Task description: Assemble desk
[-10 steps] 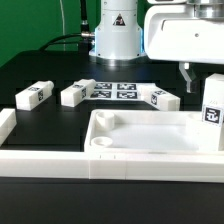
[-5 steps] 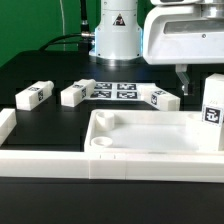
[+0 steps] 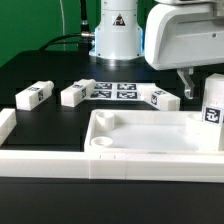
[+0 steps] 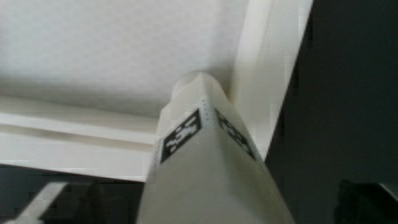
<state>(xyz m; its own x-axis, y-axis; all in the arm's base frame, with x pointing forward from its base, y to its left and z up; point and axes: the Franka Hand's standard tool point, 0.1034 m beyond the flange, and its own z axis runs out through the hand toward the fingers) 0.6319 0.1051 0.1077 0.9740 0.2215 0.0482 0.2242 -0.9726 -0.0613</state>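
The white desk top (image 3: 140, 158) lies tray-like at the front middle. One white leg (image 3: 213, 108) stands upright at its corner on the exterior view's right. My gripper (image 3: 205, 84) is over that leg, with one grey finger (image 3: 184, 80) showing apart from the leg's side. In the wrist view the leg (image 4: 210, 170) fills the space between my gripper's (image 4: 210, 208) jaws, above the desk top (image 4: 107, 60). A dark gap shows on each side of it, so the gripper is open. Three more legs (image 3: 33, 95) (image 3: 76, 93) (image 3: 164, 98) lie on the black table behind the top.
The marker board (image 3: 118, 90) lies flat behind the desk top, between the loose legs. A long white border rail (image 3: 40, 160) runs along the front and turns up at the exterior view's left. The robot's base (image 3: 115, 35) stands at the back.
My hand has shifted a little toward the exterior view's right over the upright leg. The leg and the other parts have not moved.
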